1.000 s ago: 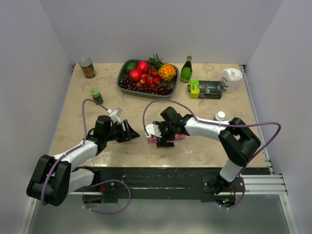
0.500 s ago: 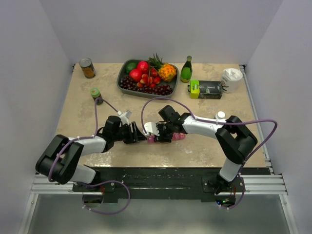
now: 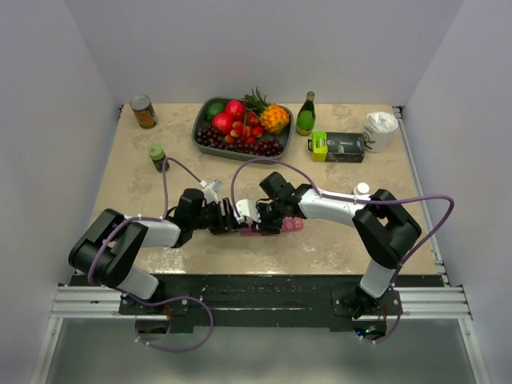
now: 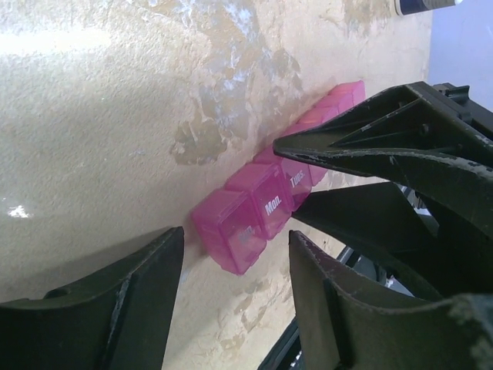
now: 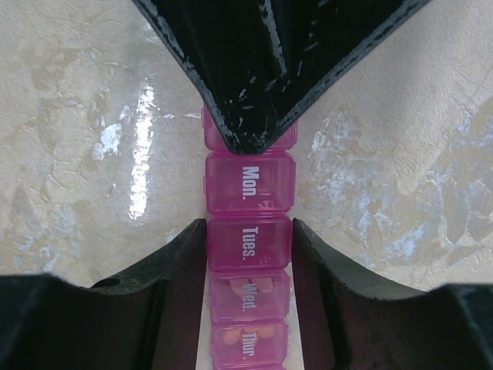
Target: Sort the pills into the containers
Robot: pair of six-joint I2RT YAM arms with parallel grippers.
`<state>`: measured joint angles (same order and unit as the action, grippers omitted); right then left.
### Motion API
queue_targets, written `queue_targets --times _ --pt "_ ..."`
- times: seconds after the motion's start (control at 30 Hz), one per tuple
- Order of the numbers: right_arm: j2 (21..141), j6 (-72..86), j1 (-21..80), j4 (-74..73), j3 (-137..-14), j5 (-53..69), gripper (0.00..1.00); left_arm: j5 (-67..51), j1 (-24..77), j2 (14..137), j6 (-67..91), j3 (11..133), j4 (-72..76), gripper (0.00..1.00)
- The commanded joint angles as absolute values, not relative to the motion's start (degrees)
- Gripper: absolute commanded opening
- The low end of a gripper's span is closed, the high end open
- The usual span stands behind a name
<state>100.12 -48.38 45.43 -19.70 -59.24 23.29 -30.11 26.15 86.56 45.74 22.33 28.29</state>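
The pink pill-organiser strip [image 3: 276, 227] lies on the table between the two grippers. In the right wrist view [image 5: 248, 185] its lids read Mon., Tues., Wed., Thur.; orange pills [image 5: 246, 337] show inside the Wed. and Thur. compartments. My right gripper [image 3: 262, 218] [image 5: 249, 231] is shut on the strip, its fingers pressed against both sides of the Tues. compartment. My left gripper [image 3: 234, 220] [image 4: 235, 254] is open at the strip's left end, and the end compartment [image 4: 231, 231] lies just ahead between its fingers [image 4: 131, 301]. Its black tip covers that end compartment in the right wrist view.
At the back stand a fruit tray [image 3: 204, 108], a can [image 3: 143, 111], a green bottle [image 3: 306, 114], a black box [image 3: 340, 146] and a white crumpled thing [image 3: 381, 128]. A green-capped jar [image 3: 158, 154] is at the left, a small white bottle [image 3: 362, 190] at the right.
My left gripper has moved right across the table up to the strip's left end. My right gripper has stayed on the strip with little shift.
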Motion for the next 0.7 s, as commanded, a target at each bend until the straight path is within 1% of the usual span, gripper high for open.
queue_targets --times 0.0,0.07,0.23,0.33,0.47,0.67 --pt "98.3 -46.5 45.5 -19.4 -61.5 26.0 0.25 -30.0 26.5 86.4 46.3 21.1 29.6 0.64" --pt "97.2 -45.9 45.4 -19.2 -61.4 27.1 0.24 -30.5 26.6 85.9 48.0 20.0 31.2 0.66" --pt "94.6 -44.7 44.4 -19.1 -61.6 29.3 0.24 -32.2 26.5 85.9 52.0 17.7 35.2 0.66" --pt "93.6 -44.5 43.9 -18.8 -61.4 30.4 0.24 -34.3 26.5 86.1 56.7 15.6 41.1 0.65" --pt "92.6 -44.2 43.9 -18.6 -61.4 32.1 0.23 -38.6 26.5 86.7 64.1 12.2 55.6 0.64" --pt "91.9 -43.7 43.9 -18.0 -61.3 33.8 0.23 -40.7 26.5 87.7 72.5 10.5 67.3 0.62"
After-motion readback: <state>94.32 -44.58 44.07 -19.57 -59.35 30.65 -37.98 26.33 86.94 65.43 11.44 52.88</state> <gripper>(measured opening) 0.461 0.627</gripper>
